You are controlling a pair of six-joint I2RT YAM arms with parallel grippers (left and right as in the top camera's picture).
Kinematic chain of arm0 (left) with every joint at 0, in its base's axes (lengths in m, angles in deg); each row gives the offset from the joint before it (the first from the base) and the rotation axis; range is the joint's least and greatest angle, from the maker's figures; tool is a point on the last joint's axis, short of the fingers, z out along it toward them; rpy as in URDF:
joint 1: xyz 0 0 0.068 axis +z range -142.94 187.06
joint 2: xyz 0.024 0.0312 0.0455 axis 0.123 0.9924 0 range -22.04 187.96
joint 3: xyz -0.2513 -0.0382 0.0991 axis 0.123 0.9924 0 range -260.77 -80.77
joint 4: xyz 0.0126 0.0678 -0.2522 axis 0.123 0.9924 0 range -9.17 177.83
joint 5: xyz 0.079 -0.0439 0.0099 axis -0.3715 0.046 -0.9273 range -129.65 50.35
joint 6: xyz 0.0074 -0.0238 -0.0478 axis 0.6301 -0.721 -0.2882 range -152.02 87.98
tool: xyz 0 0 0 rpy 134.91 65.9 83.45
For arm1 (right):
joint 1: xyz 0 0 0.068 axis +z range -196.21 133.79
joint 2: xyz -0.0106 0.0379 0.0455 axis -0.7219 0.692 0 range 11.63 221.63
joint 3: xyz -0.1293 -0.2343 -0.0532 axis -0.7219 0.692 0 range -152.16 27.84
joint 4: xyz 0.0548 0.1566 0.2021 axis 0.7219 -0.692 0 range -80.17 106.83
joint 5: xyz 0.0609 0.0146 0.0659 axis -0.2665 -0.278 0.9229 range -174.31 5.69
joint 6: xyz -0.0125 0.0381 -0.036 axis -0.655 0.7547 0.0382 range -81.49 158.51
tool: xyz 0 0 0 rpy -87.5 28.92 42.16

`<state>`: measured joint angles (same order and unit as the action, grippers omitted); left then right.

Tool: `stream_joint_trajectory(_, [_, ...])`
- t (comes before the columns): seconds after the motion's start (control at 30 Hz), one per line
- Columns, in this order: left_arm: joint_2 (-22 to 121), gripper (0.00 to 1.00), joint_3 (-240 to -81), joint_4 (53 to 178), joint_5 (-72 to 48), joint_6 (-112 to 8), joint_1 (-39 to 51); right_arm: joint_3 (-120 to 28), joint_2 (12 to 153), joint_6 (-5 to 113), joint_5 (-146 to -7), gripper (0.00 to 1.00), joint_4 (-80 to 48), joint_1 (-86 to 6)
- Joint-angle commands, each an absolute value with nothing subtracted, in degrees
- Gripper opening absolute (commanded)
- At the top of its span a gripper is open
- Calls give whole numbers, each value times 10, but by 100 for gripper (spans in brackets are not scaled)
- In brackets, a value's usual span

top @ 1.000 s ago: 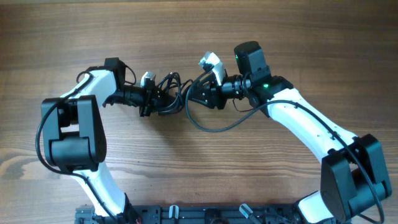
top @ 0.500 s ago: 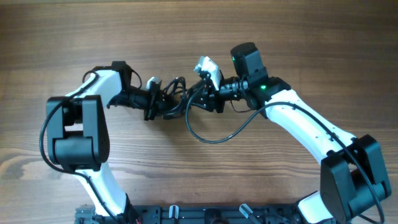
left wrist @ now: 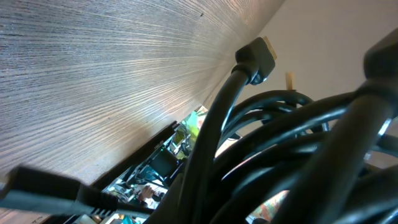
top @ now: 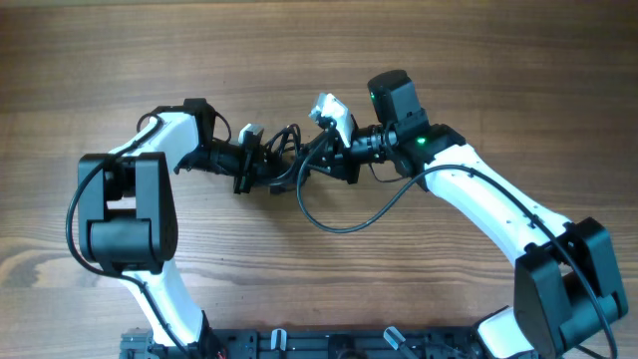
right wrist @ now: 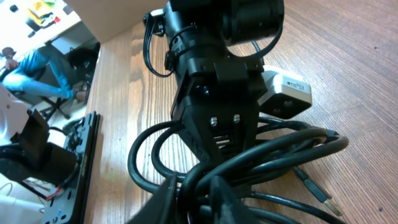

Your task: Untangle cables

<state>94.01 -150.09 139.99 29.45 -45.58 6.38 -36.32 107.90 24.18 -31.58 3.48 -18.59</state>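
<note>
Between the two arms at mid-table, the right gripper (top: 321, 160) closes on a bundle of thin black cables (top: 285, 152). Its wrist view shows strands running between its dark fingers (right wrist: 166, 200). Just beside it and facing it, the left gripper (top: 261, 168) is buried in the same knot. Its jaws clamp the cables, and cords fill its own view, where a small black plug (left wrist: 257, 56) ends one cord. One long loop (top: 339, 227) of the right arm's own cable hangs over the brown wood-grain table (top: 299, 60), on the side towards the arms' bases.
</note>
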Motion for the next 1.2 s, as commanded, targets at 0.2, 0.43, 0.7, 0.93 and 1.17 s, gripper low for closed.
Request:
stream_joint_trajectory(0.2, [940, 4, -1500, 1402, 345, -444, 62, -371, 1071, 236, -317, 30, -16, -181])
stream_joint_trajectory(0.43, [940, 4, -1500, 1405, 368, -445, 62, -370, 1071, 237, -317, 31, -35, -180])
stream_joint_trajectory(0.7, [940, 4, -1500, 1422, 404, -460, 62, -366, 1071, 235, -402, 33, -33, -166])
stream_joint_trajectory(0.93, [940, 4, -1500, 1421, 404, -459, 62, -366, 1071, 235, -432, 15, -25, -166])
stream_joint_trajectory(1.17, [940, 4, -1500, 1397, 333, -459, 62, -367, 1070, 240, -458, 4, 32, -166])
